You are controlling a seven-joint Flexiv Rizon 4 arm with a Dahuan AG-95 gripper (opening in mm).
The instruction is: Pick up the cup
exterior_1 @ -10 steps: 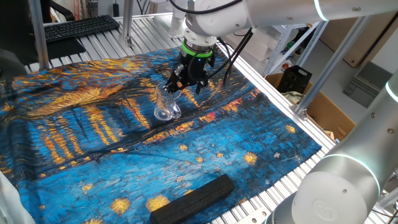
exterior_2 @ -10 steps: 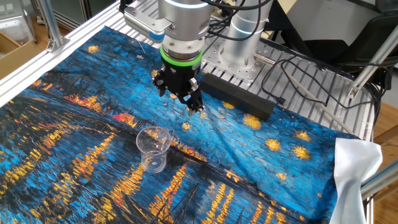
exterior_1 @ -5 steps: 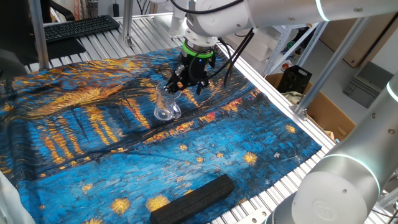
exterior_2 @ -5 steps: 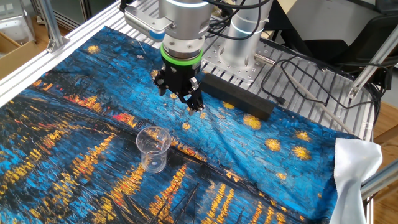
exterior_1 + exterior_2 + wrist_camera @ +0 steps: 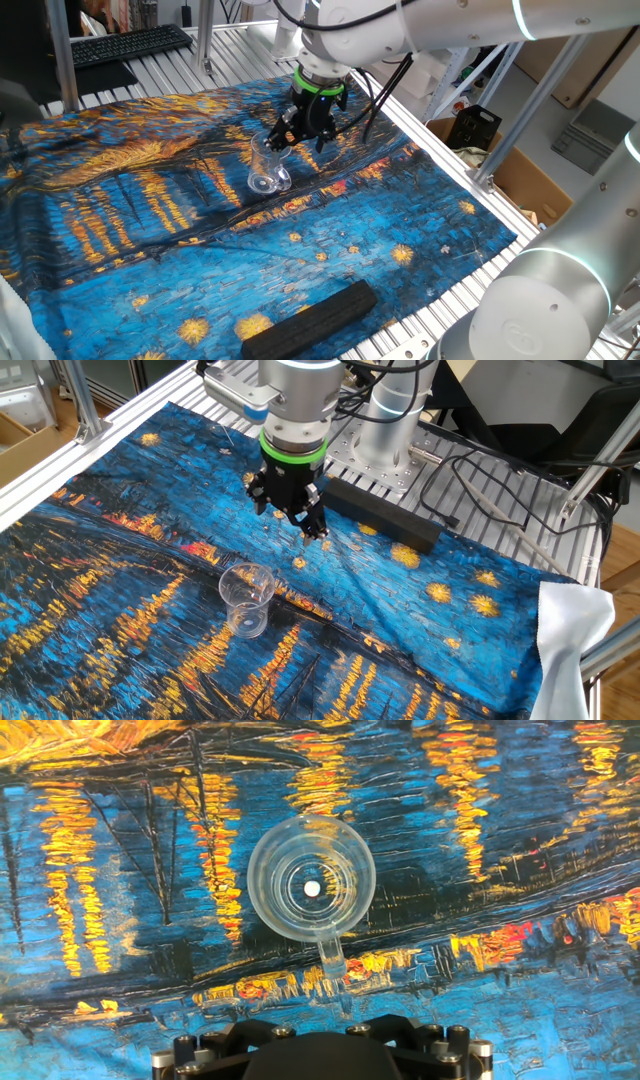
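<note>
Hand (image 5: 300, 520) hovers above upright cup (image 5: 246, 599) on painted cloth (image 5: 120, 610), its opening fully wide.

Cup (image 5: 247, 598) upright on cloth (image 5: 120, 610), beside gripper (image 5: 290, 520)

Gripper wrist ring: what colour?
Bright green band above the black claw; clearest in the other fixed view.

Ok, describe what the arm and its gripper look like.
The arm is smooth silver-white tubing with a thin glowing cyan ring. A bright green band circles the wrist above the black, angular gripper. Black cables loop beside the wrist.
</note>
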